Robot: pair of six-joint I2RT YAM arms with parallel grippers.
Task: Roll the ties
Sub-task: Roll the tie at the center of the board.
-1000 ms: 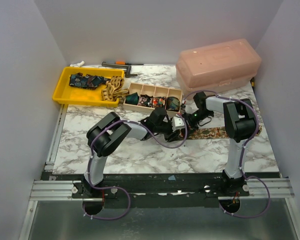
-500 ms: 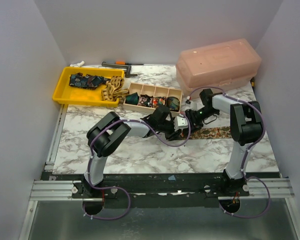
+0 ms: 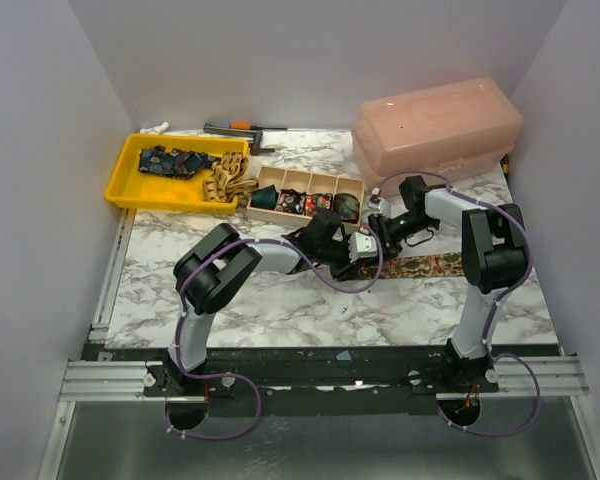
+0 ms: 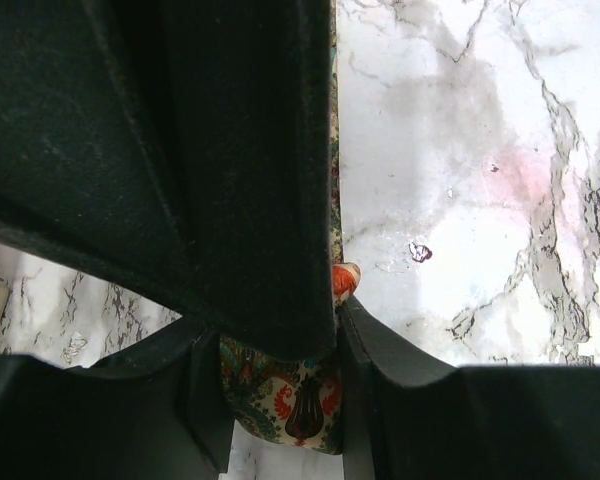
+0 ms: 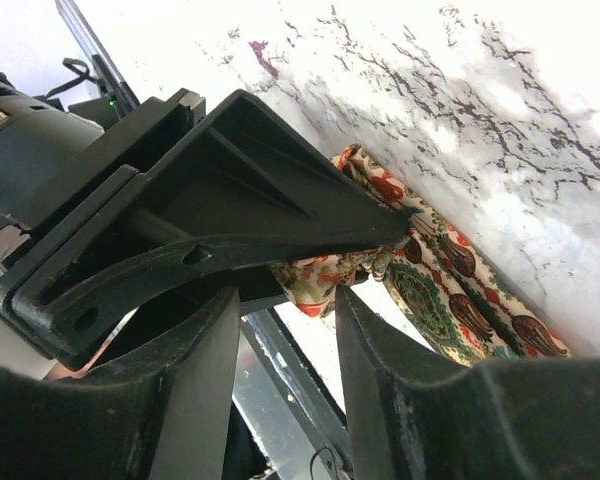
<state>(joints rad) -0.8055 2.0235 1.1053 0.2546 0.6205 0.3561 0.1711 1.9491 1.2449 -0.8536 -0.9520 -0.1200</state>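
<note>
A paisley tie (image 3: 435,266), cream, red and green, lies flat along the table right of centre. My left gripper (image 3: 357,250) is shut on its folded left end, which fills the gap between the fingers in the left wrist view (image 4: 290,395). My right gripper (image 3: 378,232) is open and sits right against the left one. In the right wrist view its open fingertips (image 5: 285,300) sit just below the bunched tie end (image 5: 325,278). The left gripper's finger (image 5: 250,215) crosses above them. Several rolled ties (image 3: 305,203) sit in a wooden divided box (image 3: 320,178). Loose ties (image 3: 175,160) lie in a yellow tray (image 3: 130,195).
A large pink lidded box (image 3: 435,125) stands at the back right, close behind the right arm. Tools (image 3: 235,128) lie along the back wall. Purple cables loop round both arms. Grey walls close in on both sides.
The right gripper has shifted a little toward the back and its elbow has swung right. The left gripper has closed on the tie end and barely moved.
</note>
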